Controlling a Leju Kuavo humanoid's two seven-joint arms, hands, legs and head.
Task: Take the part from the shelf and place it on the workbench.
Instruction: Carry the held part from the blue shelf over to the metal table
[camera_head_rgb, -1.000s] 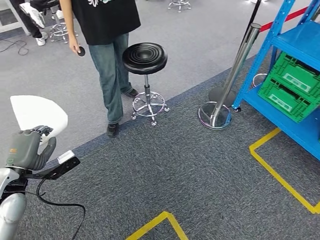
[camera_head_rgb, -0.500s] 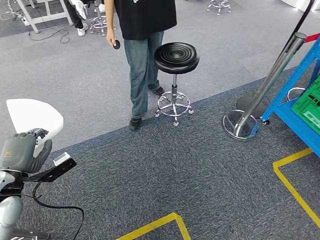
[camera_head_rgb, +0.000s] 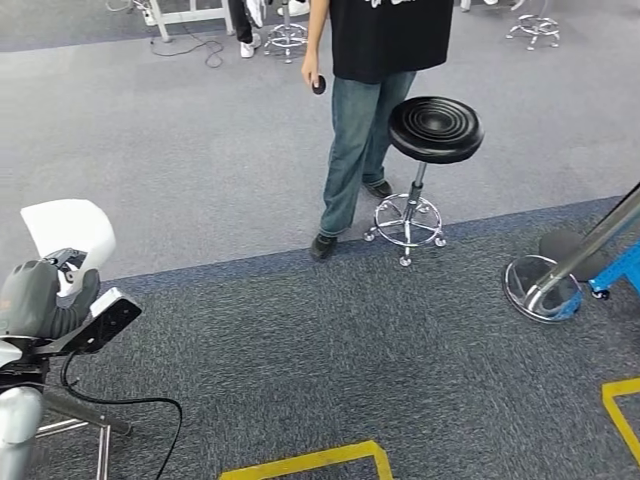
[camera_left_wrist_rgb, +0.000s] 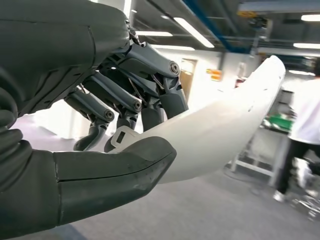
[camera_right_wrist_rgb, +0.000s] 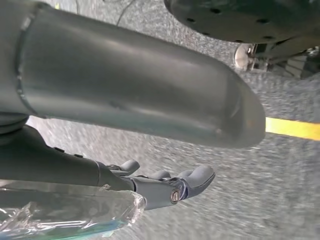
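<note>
The part (camera_head_rgb: 68, 228) is a white curved shell, held up at the lower left of the head view. My left hand (camera_head_rgb: 41, 298) grips its lower edge. The left wrist view shows the thumb below the part (camera_left_wrist_rgb: 226, 125) and the dark fingers of the left hand (camera_left_wrist_rgb: 113, 125) curled over its near end. My right hand (camera_right_wrist_rgb: 113, 100) hangs over the carpet with its fingers stretched out and nothing in them. One foot of the blue shelf (camera_head_rgb: 623, 265) is at the right edge.
A person in a black shirt and jeans (camera_head_rgb: 370, 110) stands ahead, holding a small black object (camera_head_rgb: 319, 85). Beside them is a black stool (camera_head_rgb: 434, 130). A tilted chrome post with a round base (camera_head_rgb: 540, 288) is at the right. Yellow tape (camera_head_rgb: 309, 462) marks the carpet.
The camera has turned left, so the whole scene has slid right and the blue shelf with green crates has almost left the picture. My left hand still holds the white part.
</note>
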